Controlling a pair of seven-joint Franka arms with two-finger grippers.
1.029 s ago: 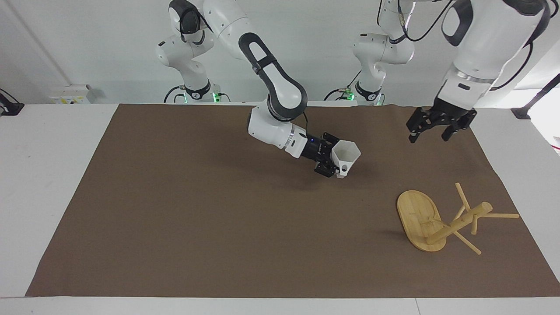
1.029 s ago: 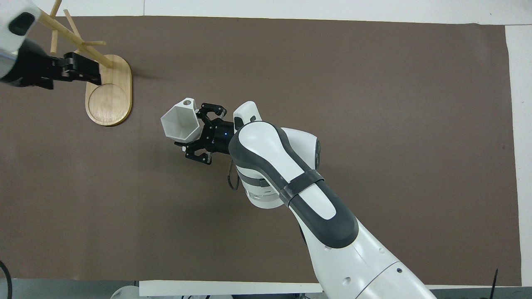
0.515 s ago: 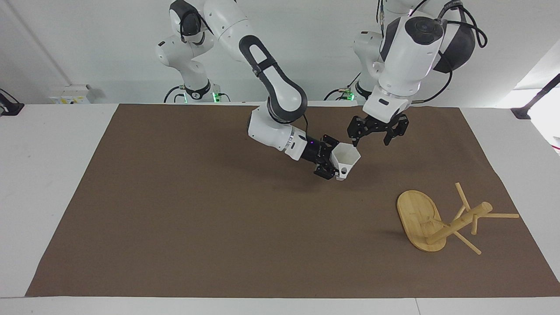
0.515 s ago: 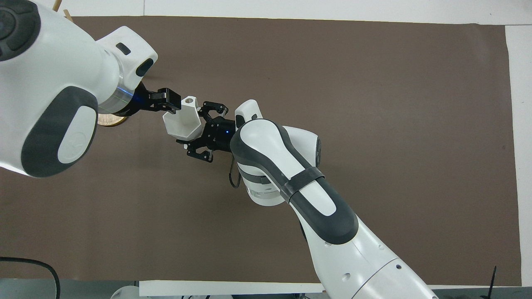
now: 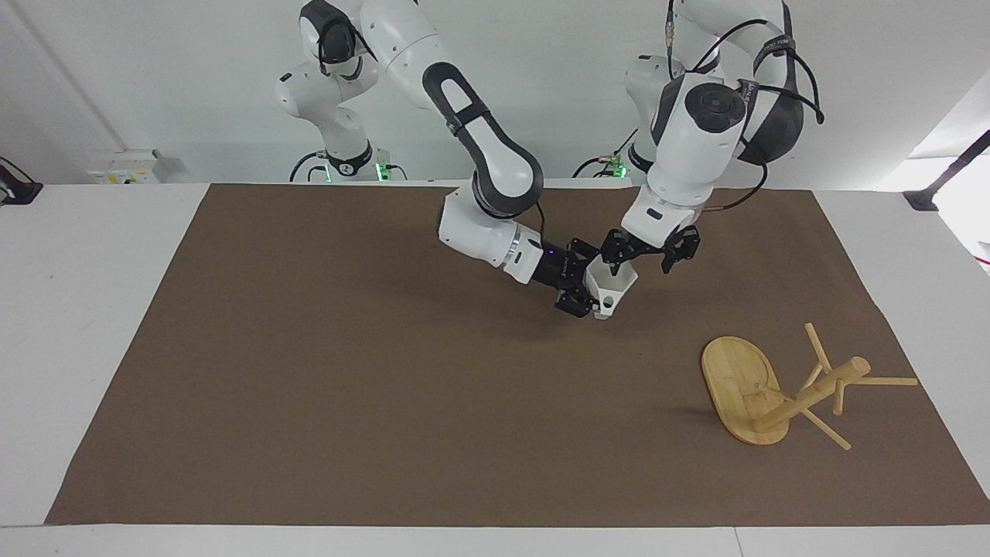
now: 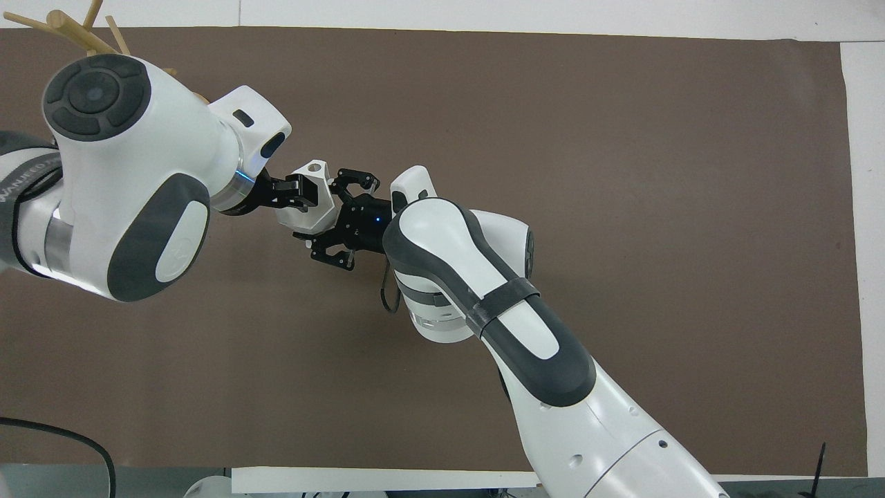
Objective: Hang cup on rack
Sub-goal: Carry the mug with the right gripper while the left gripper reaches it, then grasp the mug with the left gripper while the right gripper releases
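Handover: cup [image 5: 611, 285], aloft mid-counter, pinched in right gripper [image 5: 589, 292] fingers; left gripper [image 5: 642, 251], fingers spread at its rim, should close squarely before release; rack [image 5: 781, 391] stands upright nearby.

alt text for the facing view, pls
The right gripper holds the white cup tilted above the brown mat while the open left gripper reaches its rim. The bamboo rack stands upright toward the left arm's end.
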